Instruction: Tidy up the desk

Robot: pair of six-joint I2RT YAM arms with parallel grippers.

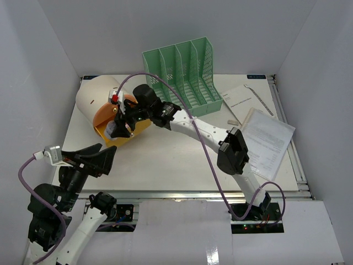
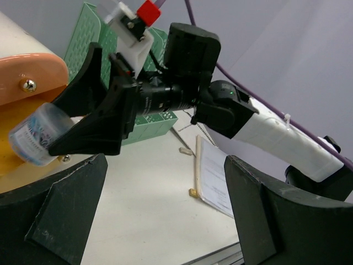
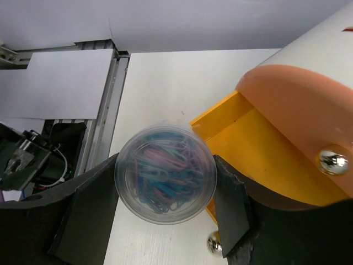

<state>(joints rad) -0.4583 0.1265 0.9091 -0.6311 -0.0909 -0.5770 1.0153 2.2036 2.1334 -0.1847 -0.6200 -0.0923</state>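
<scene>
My right gripper is shut on a clear round tub of coloured paper clips, one finger on each side. The tub hangs at the front corner of an open yellow drawer, partly over the white desk. From above, the tub and right gripper sit at the drawer of a white rounded box with an orange front. My left gripper stands open and empty above the desk's front left; it sees the tub too.
A green mesh file rack stands at the back centre. Loose papers lie at the right, with a small pale block and a small yellow piece near them. White walls enclose the desk; a metal rail runs along its front.
</scene>
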